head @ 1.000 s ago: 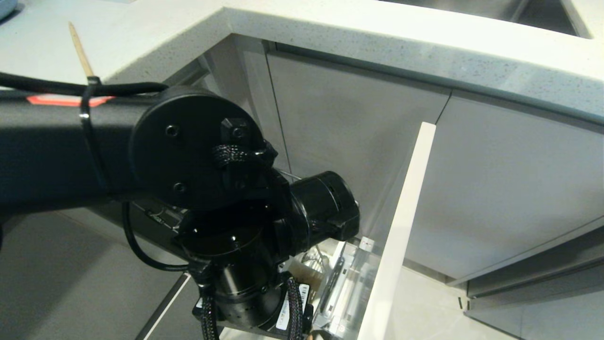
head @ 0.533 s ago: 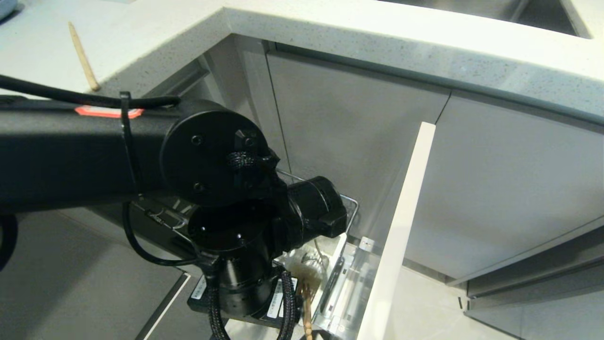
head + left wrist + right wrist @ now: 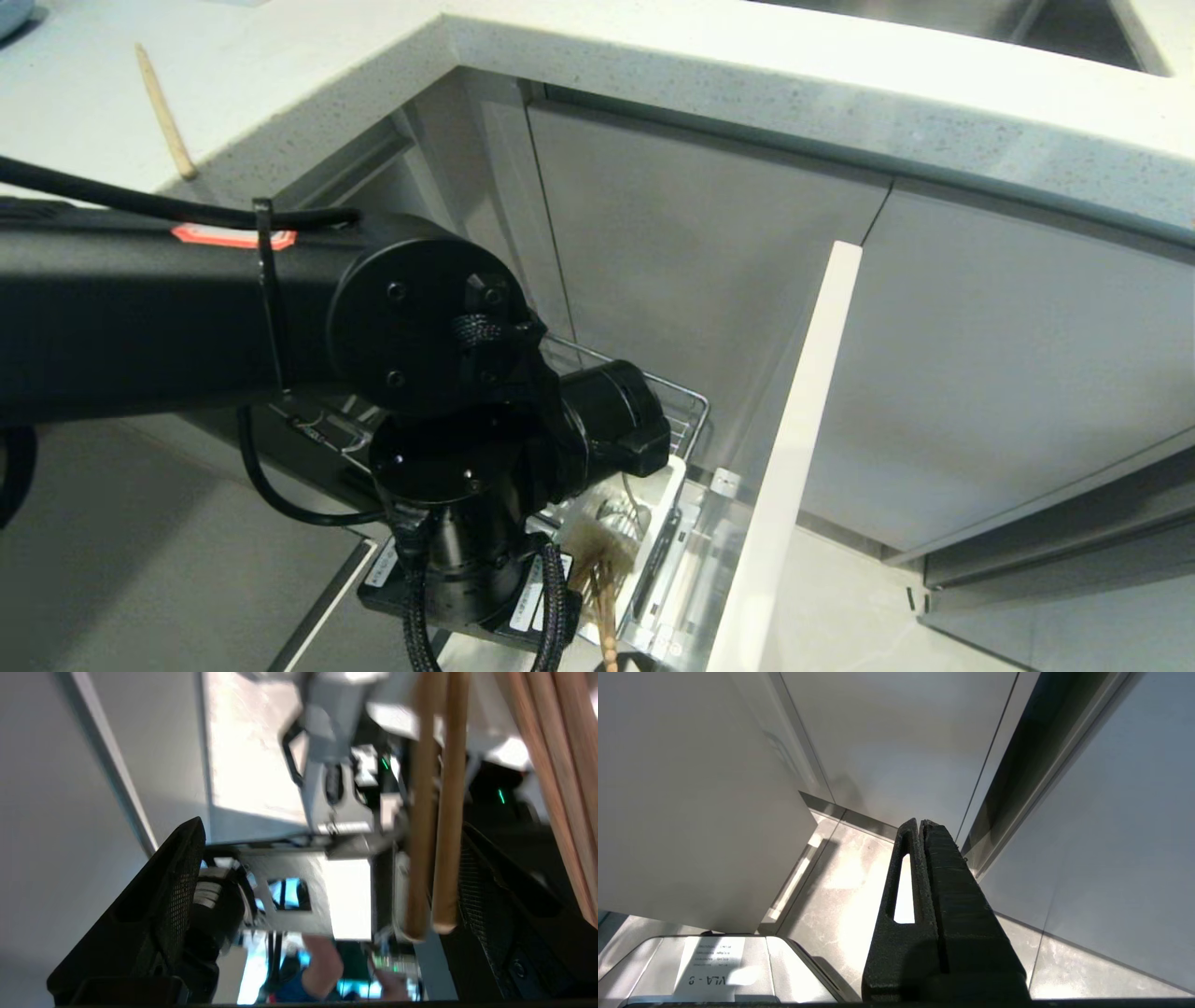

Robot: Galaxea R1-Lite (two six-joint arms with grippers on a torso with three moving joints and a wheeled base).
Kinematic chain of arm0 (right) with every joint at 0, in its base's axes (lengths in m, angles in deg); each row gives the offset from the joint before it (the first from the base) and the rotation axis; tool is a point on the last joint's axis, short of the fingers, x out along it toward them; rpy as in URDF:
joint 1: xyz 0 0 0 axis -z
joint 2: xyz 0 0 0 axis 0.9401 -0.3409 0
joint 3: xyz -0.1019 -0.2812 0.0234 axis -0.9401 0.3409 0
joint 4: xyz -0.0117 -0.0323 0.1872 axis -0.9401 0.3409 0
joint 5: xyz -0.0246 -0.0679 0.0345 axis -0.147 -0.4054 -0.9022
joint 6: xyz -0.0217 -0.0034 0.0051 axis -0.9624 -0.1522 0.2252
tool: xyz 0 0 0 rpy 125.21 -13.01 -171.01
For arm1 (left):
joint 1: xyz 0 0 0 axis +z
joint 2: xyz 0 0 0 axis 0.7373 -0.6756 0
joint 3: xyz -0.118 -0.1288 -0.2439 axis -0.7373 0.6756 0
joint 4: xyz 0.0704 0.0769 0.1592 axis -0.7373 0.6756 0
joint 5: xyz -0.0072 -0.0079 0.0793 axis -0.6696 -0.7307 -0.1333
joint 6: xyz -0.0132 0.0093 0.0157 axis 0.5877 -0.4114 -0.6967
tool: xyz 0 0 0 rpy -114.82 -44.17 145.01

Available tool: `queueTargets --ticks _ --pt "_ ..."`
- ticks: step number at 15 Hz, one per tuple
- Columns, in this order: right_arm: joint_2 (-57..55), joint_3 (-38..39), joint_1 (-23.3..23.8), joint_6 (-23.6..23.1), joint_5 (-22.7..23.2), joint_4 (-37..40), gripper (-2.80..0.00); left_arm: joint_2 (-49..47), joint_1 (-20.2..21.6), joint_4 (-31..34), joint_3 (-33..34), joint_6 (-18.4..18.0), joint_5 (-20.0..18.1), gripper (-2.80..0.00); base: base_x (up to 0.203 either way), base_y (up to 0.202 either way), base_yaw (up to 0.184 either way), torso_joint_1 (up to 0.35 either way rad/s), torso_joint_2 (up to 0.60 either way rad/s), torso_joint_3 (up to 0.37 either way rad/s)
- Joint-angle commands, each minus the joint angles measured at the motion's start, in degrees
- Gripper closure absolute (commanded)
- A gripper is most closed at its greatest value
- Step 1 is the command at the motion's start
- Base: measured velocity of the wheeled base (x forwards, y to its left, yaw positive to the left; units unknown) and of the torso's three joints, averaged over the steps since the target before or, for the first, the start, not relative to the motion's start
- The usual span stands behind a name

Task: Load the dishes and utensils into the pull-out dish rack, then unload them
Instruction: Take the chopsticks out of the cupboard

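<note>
My left arm reaches down into the pull-out dish rack (image 3: 689, 403), over its white cutlery tub (image 3: 666, 481). The wrist hides the gripper in the head view. In the left wrist view my left gripper (image 3: 331, 830) stands wide open. Two wooden chopsticks (image 3: 434, 812) stand upright between its fingers, close to one finger (image 3: 490, 896) and not clamped. More wooden sticks (image 3: 556, 779) stand beside them. The chopsticks (image 3: 605, 602) show below the wrist in the head view. A single chopstick (image 3: 165, 112) lies on the counter. The dishes are out of view. My right gripper (image 3: 920, 823) is shut and parked near the floor.
The rack's pale cabinet front (image 3: 794, 448) juts out on the right of the arm. The speckled countertop (image 3: 747, 75) overhangs the grey cabinet doors (image 3: 980, 373). A person's arm (image 3: 322, 966) shows blurred beyond the left gripper.
My left arm has sunk toward the cutlery tub and uncovered the chopstick on the counter. The chopsticks now show below the wrist.
</note>
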Motion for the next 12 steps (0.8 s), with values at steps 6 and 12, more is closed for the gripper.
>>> queueTargets --ticks 6,12 --pt "0.0 0.1 0.0 0.0 0.0 0.0 0.00 -3.0 1.7 -0.4 -1.7 -3.4 -6.2 -2.80 0.000 0.000 0.000 0.000 0.00 0.000" --pt "0.0 0.1 0.0 0.0 0.0 0.0 0.00 -5.9 4.1 -1.5 -2.0 -4.9 -6.5 -2.80 0.000 0.000 0.000 0.000 0.00 0.000"
